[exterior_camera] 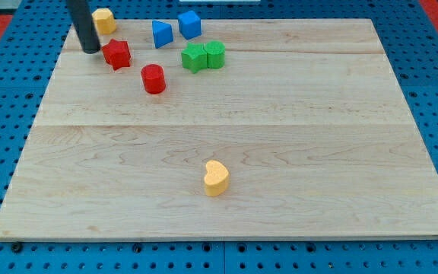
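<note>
Red star block just right of my tip — apart.

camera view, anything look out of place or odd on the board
One thing stands out: a yellow heart sits alone near the view's bottom, far from the other blocks grouped at the top left. Nothing looks damaged or tipped. My tip is just left of the red star, below the other yellow block.
</note>
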Robot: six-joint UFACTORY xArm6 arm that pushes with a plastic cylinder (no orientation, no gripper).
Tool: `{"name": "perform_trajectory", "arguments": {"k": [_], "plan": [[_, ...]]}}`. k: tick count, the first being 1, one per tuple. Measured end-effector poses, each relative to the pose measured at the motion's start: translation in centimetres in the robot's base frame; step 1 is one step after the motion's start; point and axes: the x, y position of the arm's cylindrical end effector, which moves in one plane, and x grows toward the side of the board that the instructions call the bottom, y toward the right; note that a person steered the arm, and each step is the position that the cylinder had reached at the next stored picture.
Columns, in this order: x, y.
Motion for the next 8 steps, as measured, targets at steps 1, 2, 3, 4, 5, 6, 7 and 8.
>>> {"name": "perform_trajectory", "arguments": {"k": [1,2,3,4,5,6,7,8], "plan": [[-5.9,-4.8],[-7.5,-5.0],[-7.6,-4.4],[-7.5,-1.6],[-5.3,4.2],[-2.2,3.1],[-4.1,10.1],[-6.5,11.8]]}}
